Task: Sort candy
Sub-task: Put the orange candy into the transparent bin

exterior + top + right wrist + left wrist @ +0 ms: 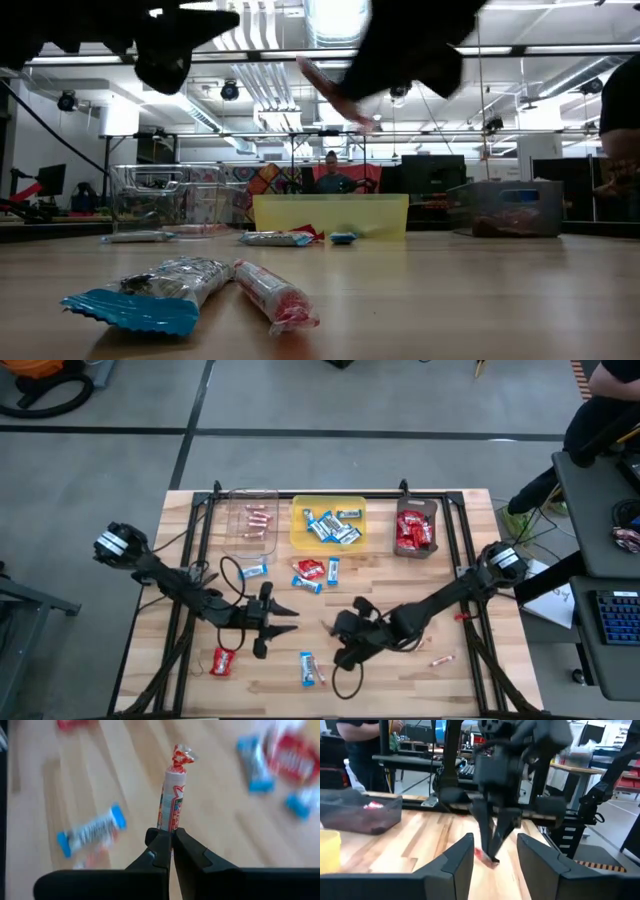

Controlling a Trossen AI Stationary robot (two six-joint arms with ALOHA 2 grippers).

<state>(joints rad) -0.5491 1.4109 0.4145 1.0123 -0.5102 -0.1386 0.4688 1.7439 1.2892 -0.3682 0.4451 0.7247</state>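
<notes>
My right gripper (330,626) hangs above the table's middle, shut on a thin pinkish stick of candy (172,790). Just to its left my left gripper (292,618) points level toward it, open, and its fingers (462,852) touch nothing. A clear tray (250,520) at the far side holds pinkish sticks. The yellow tray (328,522) holds blue-and-white bars, and the dark tray (415,528) holds red packets. Loose candy lies flat on the wood: red packets (308,568), a blue-and-white bar (311,670) and another stick (443,660). My right gripper pinches one end of the pinkish stick (169,824) between its two fingertips. The fingers come slanting down from the table's right side. The stick juts out beyond them in line with the fingers, its twisted free end (181,754) leading. It hangs clear of the table (335,95).
More loose candy lies about: a blue-and-white bar (253,570) near the clear tray, a red packet (222,662) at the near left, and a bar and stick (200,290) close to the near edge. A black frame (330,493) runs along the table's far edge. A person (610,420) stands at the far right.
</notes>
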